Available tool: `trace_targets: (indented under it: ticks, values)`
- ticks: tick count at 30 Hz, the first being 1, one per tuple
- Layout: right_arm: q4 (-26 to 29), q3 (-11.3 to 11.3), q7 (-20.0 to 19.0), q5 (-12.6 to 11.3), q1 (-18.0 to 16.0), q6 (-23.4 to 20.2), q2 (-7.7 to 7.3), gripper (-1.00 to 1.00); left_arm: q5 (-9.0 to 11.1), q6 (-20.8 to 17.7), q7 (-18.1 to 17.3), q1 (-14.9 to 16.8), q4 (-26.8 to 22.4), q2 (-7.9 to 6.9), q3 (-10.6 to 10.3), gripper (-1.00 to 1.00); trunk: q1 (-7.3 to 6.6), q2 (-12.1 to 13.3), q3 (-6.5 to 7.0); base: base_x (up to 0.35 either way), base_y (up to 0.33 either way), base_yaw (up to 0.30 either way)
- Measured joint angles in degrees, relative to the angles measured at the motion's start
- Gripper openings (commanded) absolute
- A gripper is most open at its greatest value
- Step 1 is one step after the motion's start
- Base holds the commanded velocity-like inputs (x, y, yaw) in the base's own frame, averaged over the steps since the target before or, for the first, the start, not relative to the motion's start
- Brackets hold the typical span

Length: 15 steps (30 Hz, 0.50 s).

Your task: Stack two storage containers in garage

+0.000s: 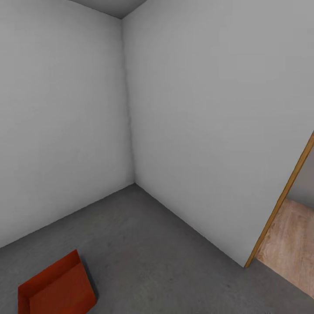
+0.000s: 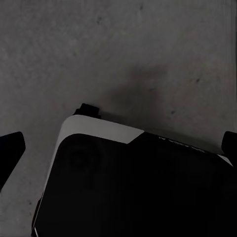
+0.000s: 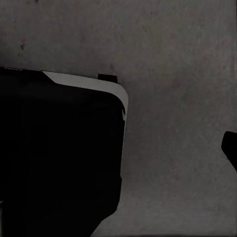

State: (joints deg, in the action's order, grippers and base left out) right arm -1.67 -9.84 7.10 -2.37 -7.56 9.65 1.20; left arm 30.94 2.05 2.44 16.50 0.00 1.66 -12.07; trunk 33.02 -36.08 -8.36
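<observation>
Orange-red, one bin [image 1: 54, 285] lies on the grey concrete floor [image 1: 144, 248] of the garage, out in the open, well apart from the corner where the two pale walls [image 1: 209, 113] meet. It sits flat with its open side up and nothing inside it, so it looks set down as the base of the stack, with bare floor all round it for the robot to come back to. Across the room from the bin, a wood-framed doorway [image 1: 283, 196] opens onto light plank flooring [image 1: 290, 244], the way to the living room.

Both wrist cameras look straight down at mottled concrete. In the left wrist view the left gripper's dark fingertips [image 2: 11, 148] stand at opposite edges of the frame, one on each side: spread wide, with nothing between them but floor and the robot's black, white-edged base [image 2: 133, 182] below. In the right wrist view one dark fingertip [image 3: 229, 148] of the right gripper shows at the frame's edge, and the same black base [image 3: 59, 153] covers the other side, so I cannot tell how far that gripper is spread; nothing orange-red lies near it.

My judgement is that the task is about half done: one bin delivered, both arms hanging low and unloaded for driving, and the second bin not yet fetched to go on top of this one.
</observation>
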Motion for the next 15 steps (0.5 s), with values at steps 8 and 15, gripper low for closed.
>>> trace_targets:
  ticks: [8, 15]
  values:
    - [0.0, 0.0, 0.0, 0.0, 0.0, 0.0, 0.02, 1.0, 0.0, 0.0, 0.0, 0.0, 0.0, 0.0, 0.0, 1.0, 0.0, 0.0, 0.0, 0.0, 0.0, -0.287]
    - [0.0, 0.0, -0.1, 0.0, 0.0, 0.0, 0.11, 1.0, 0.0, 0.0, 0.0, 0.0, 0.0, 0.0, 0.0, 1.0, 0.0, 0.0, 0.02, 0.0, 0.0, -0.288]
